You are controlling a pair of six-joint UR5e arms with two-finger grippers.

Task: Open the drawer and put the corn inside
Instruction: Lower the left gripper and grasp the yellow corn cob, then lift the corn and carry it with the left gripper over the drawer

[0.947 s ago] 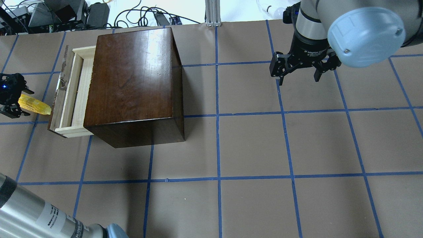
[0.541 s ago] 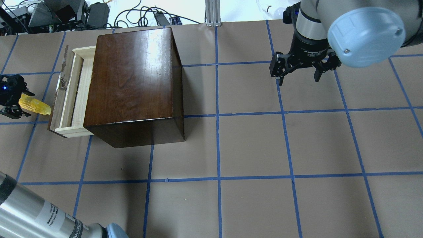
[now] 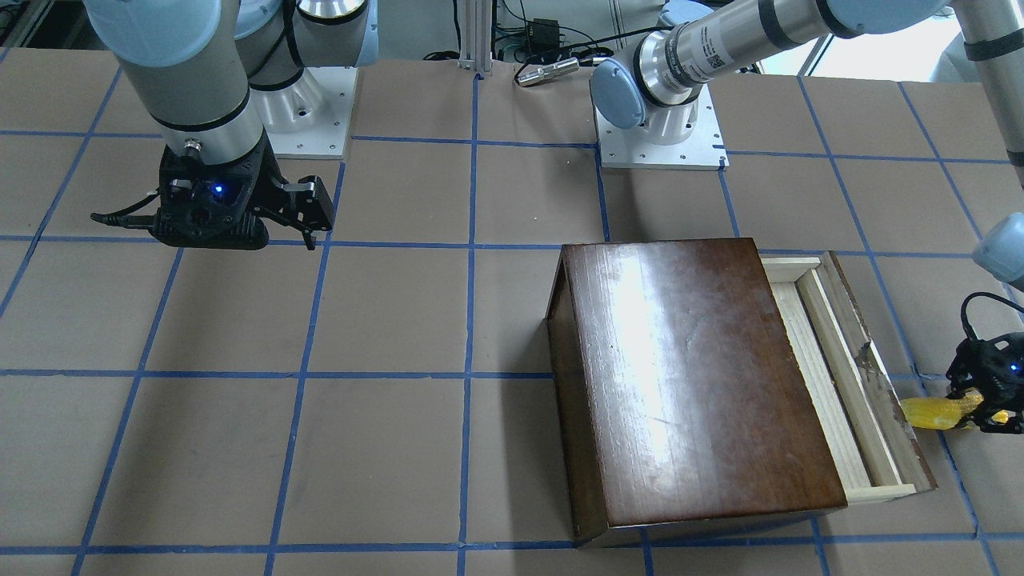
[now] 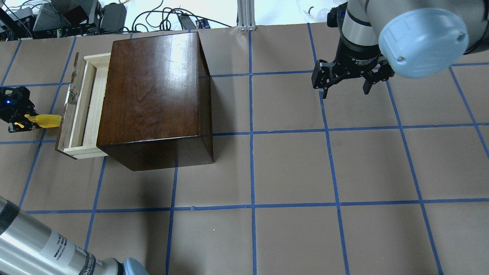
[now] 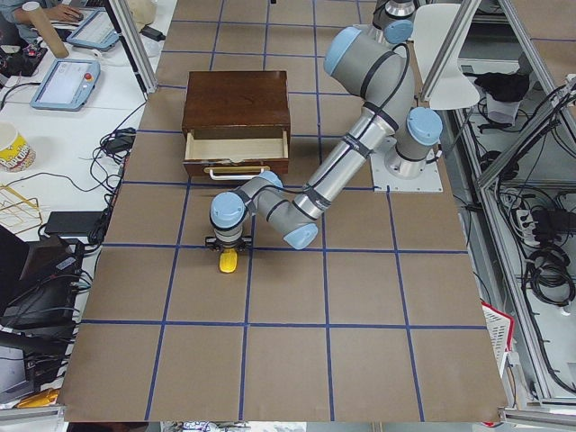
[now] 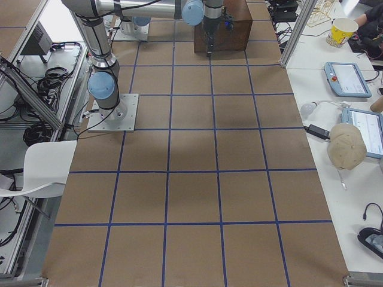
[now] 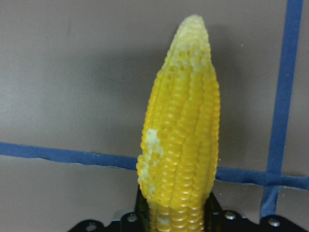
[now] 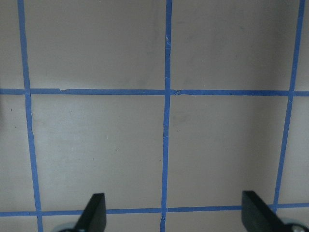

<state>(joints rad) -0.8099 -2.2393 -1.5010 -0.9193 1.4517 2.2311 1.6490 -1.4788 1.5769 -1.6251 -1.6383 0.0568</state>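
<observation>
left gripper [image 4: 23, 121]: middle left edge of the overhead view, clamped on the thick end of the corn.
corn [image 4: 46, 121]: held, tip pointing right toward the drawer front. It's outside the drawer. The overhead view puts the tip just beside the front panel, but the left side view shows a gap, so we read them as apart. The wrist view shows only table behind the cob [image 7: 181, 140].
drawer [image 4: 78, 110]: upper left, open partway and sticking out of the box toward picture left. A narrow strip of pale tray is exposed, and we see nothing in it.
box [image 4: 153, 88]: upper left-centre, sitting flat on the table [image 4: 290, 168].
right gripper [image 4: 345, 91]: upper right, spread wide and holding nothing. It's over bare table, well apart from the box. Its wrist view shows both fingertips [image 8: 94, 212] far apart.
done: we count the drawer-open step and the corn grasp as done.
left to do: carry the corn over the front panel, lower it into the tray, let go.
progress: we put it a bit past halfway.
watch: the exposed strip is narrow, so we'd lay the cob lengthwise along it or it may catch on the panel or box edge.
</observation>
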